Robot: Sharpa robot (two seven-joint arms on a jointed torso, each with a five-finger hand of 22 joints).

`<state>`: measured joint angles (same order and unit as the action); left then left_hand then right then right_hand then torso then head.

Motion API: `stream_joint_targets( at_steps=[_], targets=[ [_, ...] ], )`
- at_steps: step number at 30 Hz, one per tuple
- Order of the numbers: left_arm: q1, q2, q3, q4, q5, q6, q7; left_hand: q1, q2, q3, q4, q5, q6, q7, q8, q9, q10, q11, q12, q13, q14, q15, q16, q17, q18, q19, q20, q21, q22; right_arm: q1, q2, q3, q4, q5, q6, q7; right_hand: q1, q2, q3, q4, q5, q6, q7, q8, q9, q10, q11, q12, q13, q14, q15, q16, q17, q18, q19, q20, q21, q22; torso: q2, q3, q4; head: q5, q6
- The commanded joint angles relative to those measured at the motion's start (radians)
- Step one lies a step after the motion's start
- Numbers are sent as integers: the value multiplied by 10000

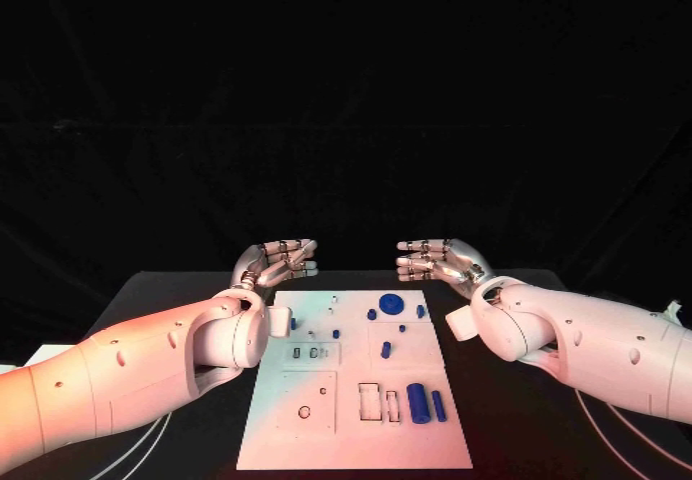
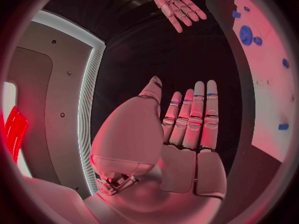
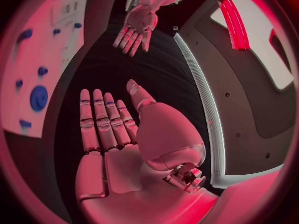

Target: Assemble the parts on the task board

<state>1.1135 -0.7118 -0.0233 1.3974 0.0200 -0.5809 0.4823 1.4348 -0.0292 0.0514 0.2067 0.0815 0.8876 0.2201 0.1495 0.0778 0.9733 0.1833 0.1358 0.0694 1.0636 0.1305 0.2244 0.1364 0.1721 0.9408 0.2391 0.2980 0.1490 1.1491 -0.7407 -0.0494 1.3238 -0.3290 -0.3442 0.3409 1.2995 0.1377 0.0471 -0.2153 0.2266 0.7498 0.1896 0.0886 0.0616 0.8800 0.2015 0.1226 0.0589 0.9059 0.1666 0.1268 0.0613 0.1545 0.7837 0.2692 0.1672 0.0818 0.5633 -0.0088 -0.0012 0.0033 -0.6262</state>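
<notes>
The white task board (image 1: 346, 440) lies in the middle of the black table. On it are several blue parts: a round disc (image 1: 389, 302) near the far edge, a short peg (image 1: 385, 349) in the middle and two long cylinders (image 1: 418, 402) at the near right. My left hand (image 1: 277, 262) and right hand (image 1: 437, 260) hover just beyond the board's far edge, facing each other, fingers straight and holding nothing. The left wrist view shows my left hand (image 2: 187, 129), the right hand (image 2: 176, 2) and the board (image 2: 268, 84). The right wrist view shows my right hand (image 3: 109, 129), the left hand (image 3: 137, 27) and the disc (image 3: 39, 98).
Rectangular and round recesses (image 1: 369, 398) are cut into the near half of the board. White cables (image 1: 144, 450) trail over the table by both arms. Bare black table runs along either side of the board, and a black curtain hangs behind.
</notes>
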Motion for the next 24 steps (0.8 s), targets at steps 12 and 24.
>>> stream_joint_targets(
  at_steps=[12,24],
  targets=[
    [84,-707,29,1167,-205,485,-364,254,80,-193,-277,-21,1145,-287,27,-38,1675,-595,-43,96,2156,-746,779,1542,96,1883,-774,1328,687,421,-79,69,-21,-5350,-796,-850,48,-472,1234,-743,-5,2289,275,-222,40,2360,-510,-460,44,2919,-710,-16,151,302,2199,-675,721,11,686,-79,255,-231,71],
    [155,-1296,167,2650,-102,414,-610,256,117,-234,-185,-22,1146,-323,-26,-7,1846,-643,-59,186,2153,-843,1646,2829,45,1818,-903,2098,1289,901,113,119,-28,-10115,396,-2929,14,-962,1421,-673,-260,2973,-106,-125,84,3604,-975,-309,173,4687,-1321,578,712,305,3530,-1301,1773,454,1341,-188,491,-567,226]
  ],
)
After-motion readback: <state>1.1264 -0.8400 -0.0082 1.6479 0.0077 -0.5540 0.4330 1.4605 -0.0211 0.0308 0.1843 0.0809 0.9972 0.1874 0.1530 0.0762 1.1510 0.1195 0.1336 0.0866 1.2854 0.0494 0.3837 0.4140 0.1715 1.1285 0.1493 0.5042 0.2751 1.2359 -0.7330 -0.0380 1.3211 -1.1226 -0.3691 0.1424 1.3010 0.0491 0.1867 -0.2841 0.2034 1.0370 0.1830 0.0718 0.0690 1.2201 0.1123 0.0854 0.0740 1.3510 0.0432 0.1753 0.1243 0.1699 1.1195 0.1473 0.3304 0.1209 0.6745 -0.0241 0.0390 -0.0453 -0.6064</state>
